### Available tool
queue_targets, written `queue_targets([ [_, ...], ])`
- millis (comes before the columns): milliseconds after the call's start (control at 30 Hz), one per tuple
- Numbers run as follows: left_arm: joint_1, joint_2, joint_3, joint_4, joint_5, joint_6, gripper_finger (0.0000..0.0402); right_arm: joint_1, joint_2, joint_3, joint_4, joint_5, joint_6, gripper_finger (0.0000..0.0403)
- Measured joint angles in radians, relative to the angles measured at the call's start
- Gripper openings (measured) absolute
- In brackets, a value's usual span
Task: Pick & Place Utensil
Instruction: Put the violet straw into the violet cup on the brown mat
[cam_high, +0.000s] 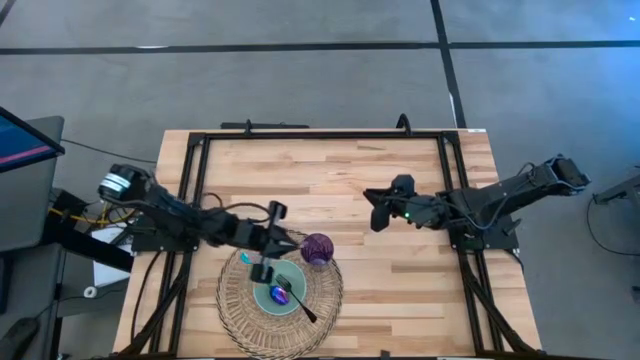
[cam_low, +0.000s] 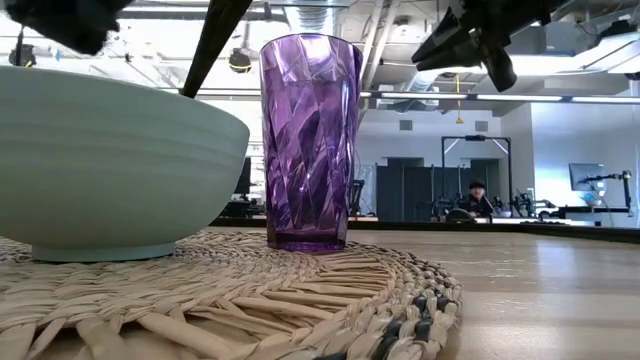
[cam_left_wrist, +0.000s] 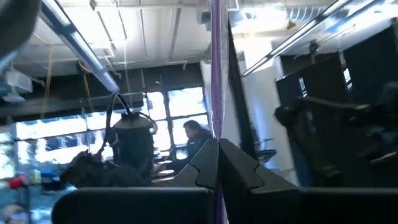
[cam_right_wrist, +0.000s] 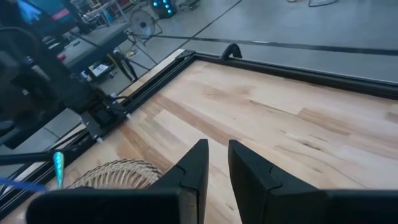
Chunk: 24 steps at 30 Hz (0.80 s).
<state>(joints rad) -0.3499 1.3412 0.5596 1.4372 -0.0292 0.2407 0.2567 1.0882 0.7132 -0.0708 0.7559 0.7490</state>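
Note:
My left gripper (cam_high: 263, 268) hovers over the woven mat (cam_high: 238, 312), by the far rim of the pale green bowl (cam_high: 270, 302), and is shut on a thin purple utensil (cam_left_wrist: 216, 74). A dark-handled utensil (cam_high: 305, 308) lies in the bowl, its handle leaning on the rim (cam_low: 215, 45). A purple faceted cup (cam_high: 317, 248) stands upright on the mat next to the bowl (cam_low: 100, 160). My right gripper (cam_high: 378, 212) waits above bare wood right of the cup, its fingers a narrow gap apart (cam_right_wrist: 217, 158). My left gripper pinches the purple utensil's thin handle (cam_left_wrist: 216, 134) between its two fingers (cam_left_wrist: 239, 171). The fingers lie across the handle, which stands upright and runs up out of the wrist view. The gripper hides the utensil's lower end, so I cannot tell whether it rests in the bowl.
The round woven mat (cam_low: 250, 300) fills the table's near-left part and carries the bowl and the cup (cam_low: 308, 140). A black metal frame (cam_high: 320, 134) runs along the table's edges. Bare wood lies right of the mat and toward the far edge.

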Motion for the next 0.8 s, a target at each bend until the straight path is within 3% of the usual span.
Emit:
queue_targets([
  [200,0.025,0.107,0.093,0.001,0.0,0.044,0.0007,-0.025,0.0,0.0,-0.003,-0.021,0.0,0.0056],
  [800,0.028,0.23,0.096,-0.008,-0.016,0.013,0.0008,-0.056,0.0,0.0,-0.003,-0.08,0.0,0.0056],
])
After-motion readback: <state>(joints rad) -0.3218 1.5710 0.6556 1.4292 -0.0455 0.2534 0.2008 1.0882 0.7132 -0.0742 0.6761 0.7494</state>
